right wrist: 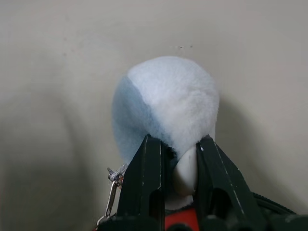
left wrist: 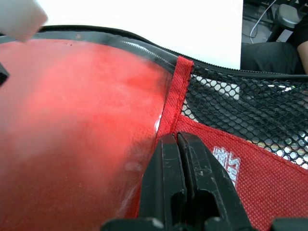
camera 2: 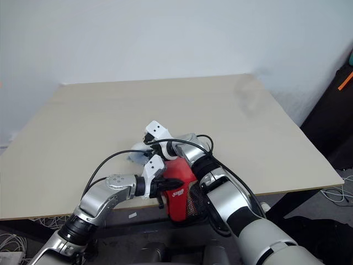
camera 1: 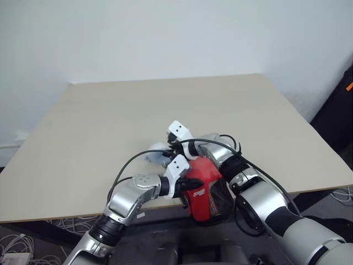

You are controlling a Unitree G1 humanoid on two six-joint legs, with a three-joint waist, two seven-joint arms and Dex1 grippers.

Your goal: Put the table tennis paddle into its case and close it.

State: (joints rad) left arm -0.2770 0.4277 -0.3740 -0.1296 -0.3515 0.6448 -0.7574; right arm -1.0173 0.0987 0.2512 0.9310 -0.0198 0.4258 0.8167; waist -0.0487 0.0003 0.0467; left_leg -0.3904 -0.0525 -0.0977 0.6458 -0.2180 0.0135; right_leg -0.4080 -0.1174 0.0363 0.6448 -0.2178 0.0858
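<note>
We see the red paddle-shaped soft fabric case [camera 1: 204, 187] low at centre frame, overhanging the beige desk [camera 1: 110, 121] edge. Left end effector [left wrist: 179, 144] pinches its limp red seam; right end effector [right wrist: 174, 154] clamps the fuzzy grey-blue ball [right wrist: 166, 103] pull. Soft, light; grip the seams.

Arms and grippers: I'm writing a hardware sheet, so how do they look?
Both arms are silver-grey metal with black joint sections and loose black cables. The left gripper and right gripper each have two black fingers on a white wrist block.
</note>
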